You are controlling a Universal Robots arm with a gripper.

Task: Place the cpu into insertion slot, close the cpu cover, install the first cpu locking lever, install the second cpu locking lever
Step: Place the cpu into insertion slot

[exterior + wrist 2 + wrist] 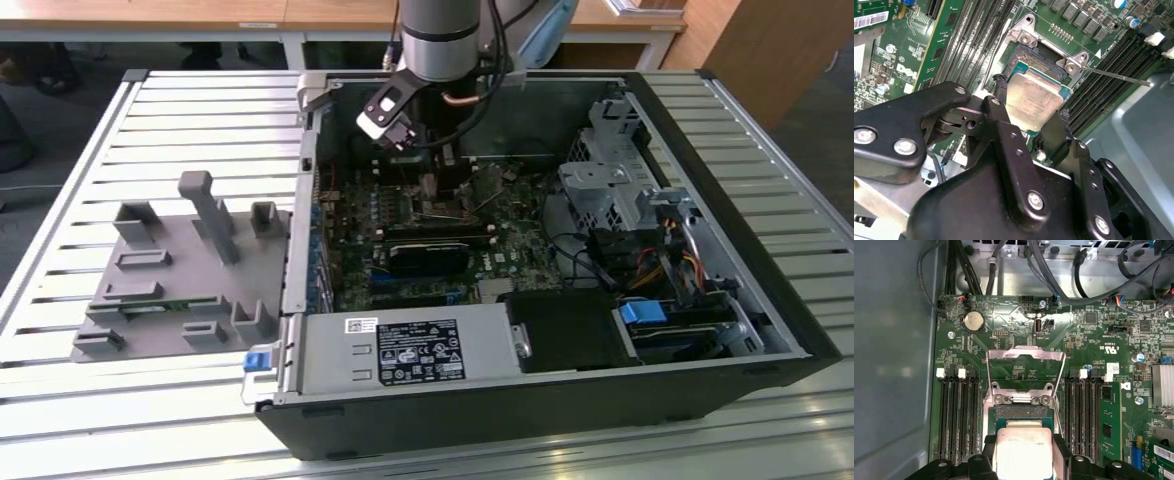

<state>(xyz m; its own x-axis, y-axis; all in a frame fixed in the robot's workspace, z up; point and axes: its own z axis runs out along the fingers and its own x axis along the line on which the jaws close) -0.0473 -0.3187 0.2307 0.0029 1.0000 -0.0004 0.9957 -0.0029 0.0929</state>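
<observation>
Gripping the cpu [1035, 102] by two opposite edges, the gripper [1031, 100] had its jaws part-closed on the chip, holding it just over the insertion slot [1021, 411]. The cpu cover [1024, 353] stood flipped up off the slot, w/ mem slots [956, 415] either side on the green mobo [1004, 325], inside an open PC case [747, 250].

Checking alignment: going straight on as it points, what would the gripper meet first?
Likely the small square dark insertion slot, silvery-rimmed, just beyond the pale silver square cpu the gripper holds; the thin silvery cover frame stands open. Depth unclear.
</observation>
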